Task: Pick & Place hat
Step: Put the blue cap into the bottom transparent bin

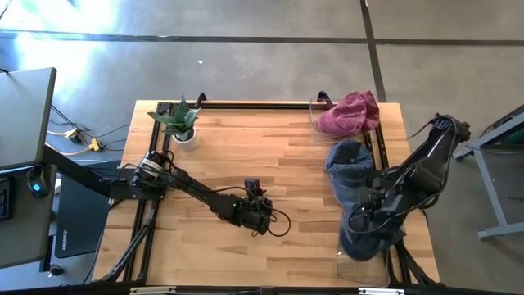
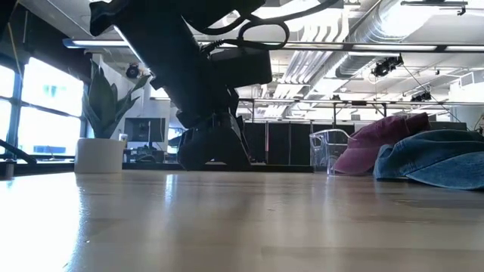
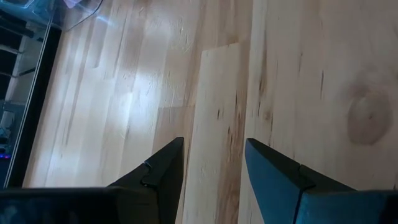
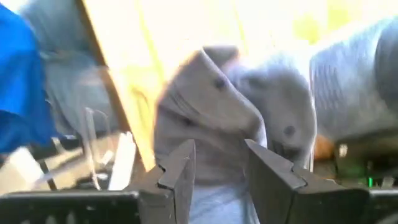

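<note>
A blue denim hat (image 1: 370, 239) lies bunched in a clear container (image 1: 360, 270) at the table's near right corner. My right gripper (image 1: 363, 218) is over it, and in the right wrist view the hat's cloth (image 4: 217, 118) fills the gap between the fingers. A second blue denim hat (image 1: 347, 161) rests on the table farther back and also shows in the low view (image 2: 442, 159). A pink hat (image 1: 352, 113) sits at the far right. My left gripper (image 1: 259, 215) waits open, low over the middle of the table (image 3: 214, 168). My right gripper is empty above the blue hat (image 4: 219, 177), coming from above and slanting down. The picture is blurred. The whole hat (image 1: 377, 244) lies in the clear container.
A potted plant (image 1: 182, 123) stands at the far left corner. A second clear container (image 1: 319, 108) stands by the pink hat at the far right, also seen in the low view (image 2: 329, 149). Bare wood spans the table's middle and left (image 1: 246, 156). A desk stands off the table's left.
</note>
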### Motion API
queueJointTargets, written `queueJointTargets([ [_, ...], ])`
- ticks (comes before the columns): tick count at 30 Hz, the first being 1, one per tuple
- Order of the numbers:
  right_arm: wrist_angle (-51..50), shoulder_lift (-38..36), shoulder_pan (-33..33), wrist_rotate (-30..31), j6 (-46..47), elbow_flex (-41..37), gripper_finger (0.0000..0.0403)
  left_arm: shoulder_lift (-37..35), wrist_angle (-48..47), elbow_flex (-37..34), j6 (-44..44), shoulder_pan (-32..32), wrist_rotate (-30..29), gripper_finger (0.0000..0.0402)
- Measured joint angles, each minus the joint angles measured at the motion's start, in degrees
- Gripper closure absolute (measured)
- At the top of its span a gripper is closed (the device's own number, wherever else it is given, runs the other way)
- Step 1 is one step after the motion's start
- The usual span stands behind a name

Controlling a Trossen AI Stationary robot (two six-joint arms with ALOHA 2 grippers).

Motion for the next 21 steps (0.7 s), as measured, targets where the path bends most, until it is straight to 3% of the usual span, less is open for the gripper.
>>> queueJointTargets([
  [2, 0.3, 0.0, -0.7, 4.1, -3.6, 2.2, 0.0274, 0.0, -1.9, 0.0, -2.2, 0.0, 0.0, 0.0237],
  [5, 2.6, 0.0, -2.3, 15.7, -12.5, 3.4, 0.0275, 0.0, -5.2, 0.0, -5.6, 0.4, 0.0, 0.0237],
  [7, 4.4, 0.0, -5.2, 18.9, -18.2, 3.2, 0.0274, 0.0, -6.2, 0.0, -6.7, 0.8, 0.4, 0.0237],
  [14, 11.0, 3.4, -24.7, 15.6, -38.7, 3.1, 0.0247, 1.2, -4.0, -0.1, -6.7, 3.8, 2.6, 0.0237],
  [17, 10.4, 7.5, -33.3, 12.2, -43.2, 3.1, 0.0217, 1.2, -4.3, 0.0, -6.9, 4.3, 4.0, 0.0237],
  [21, 5.8, 14.8, -42.7, 12.1, -47.4, 3.1, 0.0178, 1.2, -4.2, 0.0, -6.9, 4.0, 4.7, 0.0237],
])
